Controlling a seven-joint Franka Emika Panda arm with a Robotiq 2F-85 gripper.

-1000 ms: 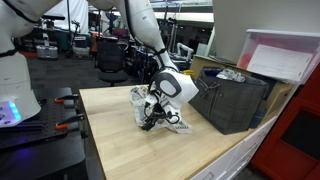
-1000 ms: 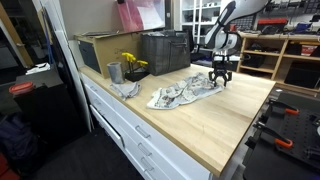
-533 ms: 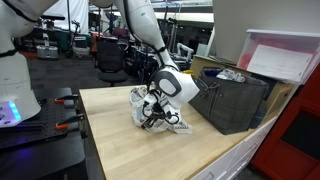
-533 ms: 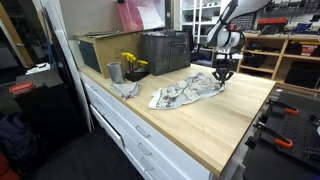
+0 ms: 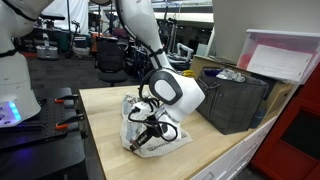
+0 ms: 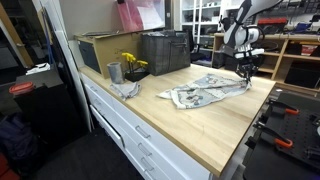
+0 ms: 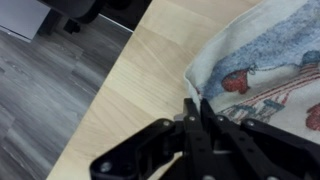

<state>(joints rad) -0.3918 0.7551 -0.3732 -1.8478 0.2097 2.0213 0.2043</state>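
The fingers [image 7: 192, 118] are pressed fully together on the hem of the printed cloth [image 7: 262, 68], pinching only its edge, probably so that the rest stays flat. In an exterior view the printed cloth [image 6: 205, 93] lies spread on the wooden counter [image 6: 205, 135], raised slightly at the pinched end. The black crate [image 6: 165, 50] and grey cup [image 6: 114, 72] stand well apart from it

The cloth [image 7: 262, 68] ran off the wrist view's right edge; the gripper [image 6: 246, 71], upper right in an exterior view, was too small to read.
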